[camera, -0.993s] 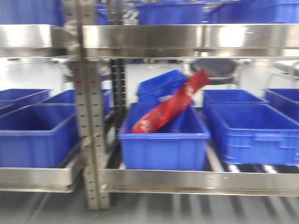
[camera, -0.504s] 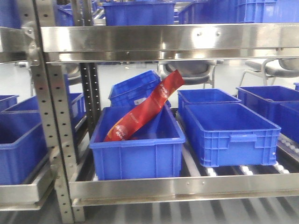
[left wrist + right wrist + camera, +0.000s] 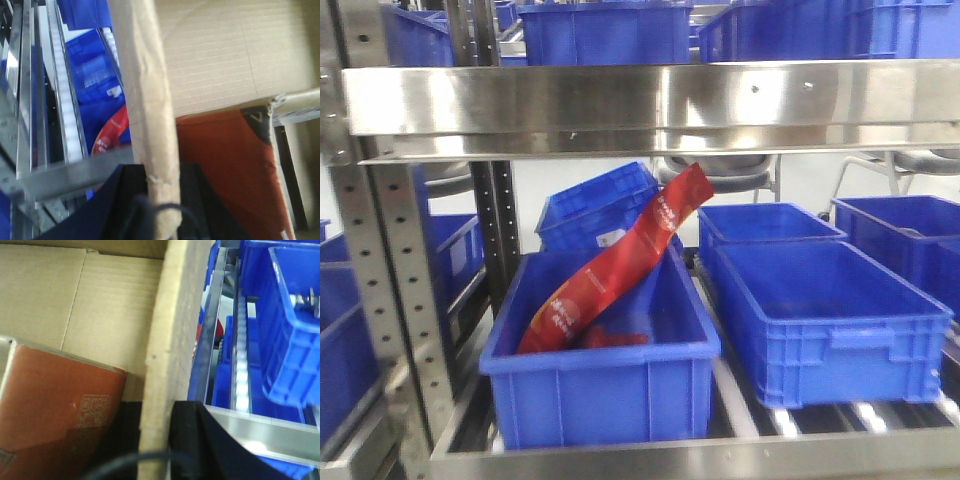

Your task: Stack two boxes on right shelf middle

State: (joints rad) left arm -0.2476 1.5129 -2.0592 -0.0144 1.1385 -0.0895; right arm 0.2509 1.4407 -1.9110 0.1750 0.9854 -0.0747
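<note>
The left pincer (image 3: 162, 200) was clamped on the upright wall of an open cardboard box (image 3: 225, 55), with one black finger on each side of the wall's top edge. The right pincer (image 3: 156, 440) gripped a cardboard wall (image 3: 165, 340) in the same way, one black finger inside it and one outside. I could not tell whether the two wrist views showed the same box.

In each view an orange-brown pack (image 3: 225, 165) lay inside the box; the right wrist view showed a square code printed on its face. In both wrist views the steel shelf (image 3: 650, 100) lay just beyond the gripped wall, with its roller track (image 3: 240, 370) running between blue bins.

The front view showed the shelf's shiny rail and a perforated upright (image 3: 390, 300). On the tier under the rail sat a blue bin (image 3: 600, 385) with a red packet (image 3: 620, 260) leaning out over its back rim. A second blue bin (image 3: 830, 330) sat just to its right. No cardboard showed in that view.
</note>
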